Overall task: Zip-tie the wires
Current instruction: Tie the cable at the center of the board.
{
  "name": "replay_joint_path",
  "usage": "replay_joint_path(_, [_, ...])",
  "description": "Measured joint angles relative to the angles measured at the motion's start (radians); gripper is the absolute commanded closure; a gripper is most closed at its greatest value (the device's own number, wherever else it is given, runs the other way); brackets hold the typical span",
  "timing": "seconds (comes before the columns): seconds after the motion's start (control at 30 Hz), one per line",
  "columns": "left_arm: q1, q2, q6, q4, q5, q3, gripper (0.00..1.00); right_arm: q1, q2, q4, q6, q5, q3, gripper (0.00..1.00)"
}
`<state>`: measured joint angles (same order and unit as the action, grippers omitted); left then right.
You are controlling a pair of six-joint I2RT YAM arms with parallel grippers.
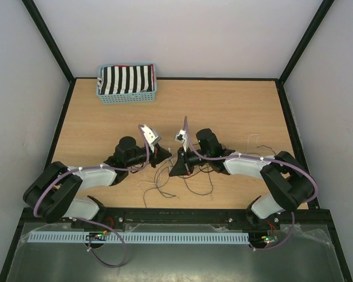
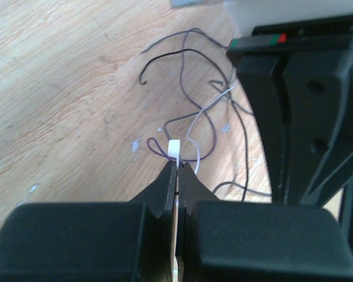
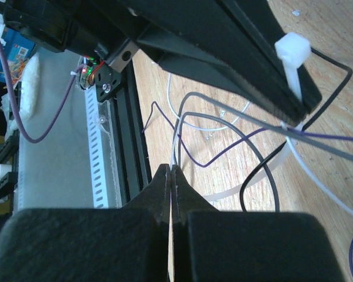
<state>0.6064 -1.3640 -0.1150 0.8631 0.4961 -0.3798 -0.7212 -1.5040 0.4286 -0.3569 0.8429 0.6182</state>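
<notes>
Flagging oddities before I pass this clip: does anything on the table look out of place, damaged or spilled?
Nothing looks damaged or spilled. The wires sprawl in loose loops. A few small white flecks lie on the table beside them. They may be scraps, but they are too small to tell.

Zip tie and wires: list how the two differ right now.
The zip tie is white, a flat strap with a blocky head; the wires are thin strands, dark, grey and purple. The zip tie is pinched at the tips of the shut left gripper; the wires sprawl on the table. The zip tie is one piece; the wires are several, curling in loops. Both bend in curves and sit mid-table.
</notes>
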Motion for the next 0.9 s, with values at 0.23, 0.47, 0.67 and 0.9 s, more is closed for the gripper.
replay_joint_path(0.23, [0.011, 0.0, 0.108, 0.001, -0.072, 0.034, 1.0, 0.057, 0.001, -0.043, 0.001, 0.068, 0.009, 1.0])
replay_joint_path(0.47, [0.068, 0.029, 0.232, 0.0, -0.155, 0.066, 1.0, 0.08, -0.007, -0.081, -0.014, 0.153, 0.043, 1.0])
replay_joint_path(0.67, [0.094, 0.055, 0.323, 0.022, -0.19, 0.077, 1.0, 0.08, -0.019, -0.175, 0.011, 0.195, 0.11, 1.0])
replay_joint_path(0.9, [0.098, 0.061, 0.379, 0.08, -0.206, 0.109, 1.0, 0.08, -0.042, -0.24, 0.022, 0.22, 0.129, 1.0])
